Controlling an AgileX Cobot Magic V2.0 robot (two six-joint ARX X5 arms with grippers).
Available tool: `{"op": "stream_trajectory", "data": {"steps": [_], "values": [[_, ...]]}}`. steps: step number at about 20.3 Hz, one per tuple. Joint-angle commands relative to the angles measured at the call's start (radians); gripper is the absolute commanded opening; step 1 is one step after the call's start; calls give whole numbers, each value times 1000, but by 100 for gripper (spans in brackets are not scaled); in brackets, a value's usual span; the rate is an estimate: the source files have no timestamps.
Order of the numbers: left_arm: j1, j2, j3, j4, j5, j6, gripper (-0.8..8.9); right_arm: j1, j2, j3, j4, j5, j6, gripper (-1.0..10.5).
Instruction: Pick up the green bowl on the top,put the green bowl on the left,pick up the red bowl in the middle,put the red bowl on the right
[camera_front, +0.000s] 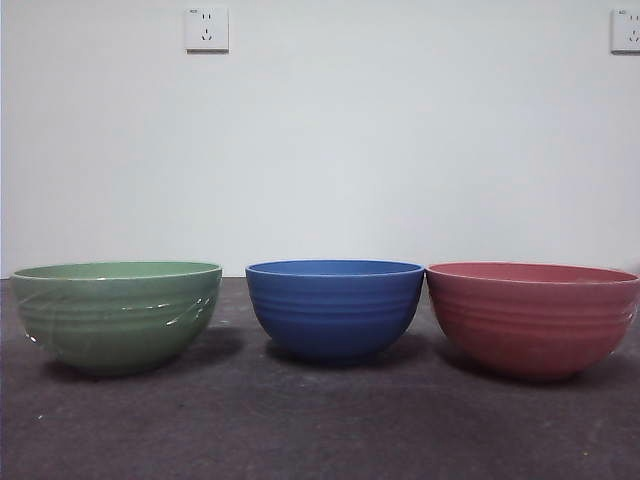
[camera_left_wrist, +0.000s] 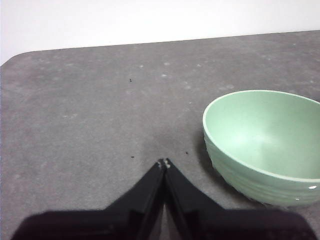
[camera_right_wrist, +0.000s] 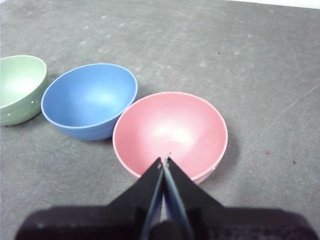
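Observation:
The green bowl (camera_front: 117, 313) stands upright on the table at the left in the front view. The red bowl (camera_front: 532, 317) stands upright at the right, its rim close to the blue bowl's. My left gripper (camera_left_wrist: 164, 163) is shut and empty, raised over bare table beside the green bowl (camera_left_wrist: 265, 145). My right gripper (camera_right_wrist: 165, 160) is shut and empty, raised above the near rim of the red bowl (camera_right_wrist: 170, 132). Neither gripper shows in the front view.
A blue bowl (camera_front: 334, 306) stands in the middle between the other two; it also shows in the right wrist view (camera_right_wrist: 90, 100). The dark grey table (camera_front: 300, 420) meets a white wall with two sockets (camera_front: 206, 29).

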Motion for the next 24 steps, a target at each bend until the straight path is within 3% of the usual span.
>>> {"op": "stream_trajectory", "data": {"steps": [1,4,5,8,11,24], "values": [[2,-3,-16,3,3,-6,-4,0,-4,-8,7,2,-41,2],[2,-3,-16,3,3,-6,-4,-74,-82,-75,107,21,-142,2],[2,-3,-16,3,3,-6,-4,-124,-112,-122,173,8,-143,2],[2,-3,-16,3,3,-6,-4,-326,-227,-324,373,-135,-137,2],[2,-3,-16,3,3,-6,-4,-429,-292,-457,465,-268,-130,2],[2,-3,-16,3,3,-6,-4,-442,-354,-551,473,-243,-126,2]]}}
